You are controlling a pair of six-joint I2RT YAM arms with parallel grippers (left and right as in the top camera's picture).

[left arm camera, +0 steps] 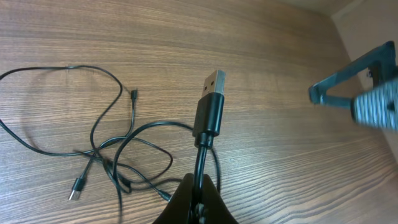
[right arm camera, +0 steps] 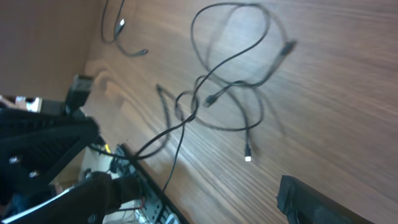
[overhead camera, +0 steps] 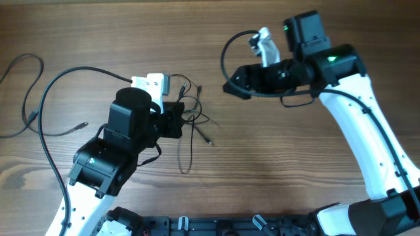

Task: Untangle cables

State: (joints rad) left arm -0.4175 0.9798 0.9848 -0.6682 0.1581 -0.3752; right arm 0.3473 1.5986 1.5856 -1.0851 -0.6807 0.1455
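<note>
1. Black cables (overhead camera: 193, 121) lie knotted on the table (overhead camera: 295, 170), centre-left.
2. Left claw (left arm camera: 198, 193) is clamped on one, just under its plug (left arm camera: 211, 93), likely to tug it free.
3. Right claw (overhead camera: 231, 84) hangs spread wide, empty, well apart.

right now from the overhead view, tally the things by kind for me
robot arms: 2, left arm and right arm
cable tangle: 1, its usb cable gripped in the shut left pincer
loose cable lying apart at the left: 1
total: 4
</note>
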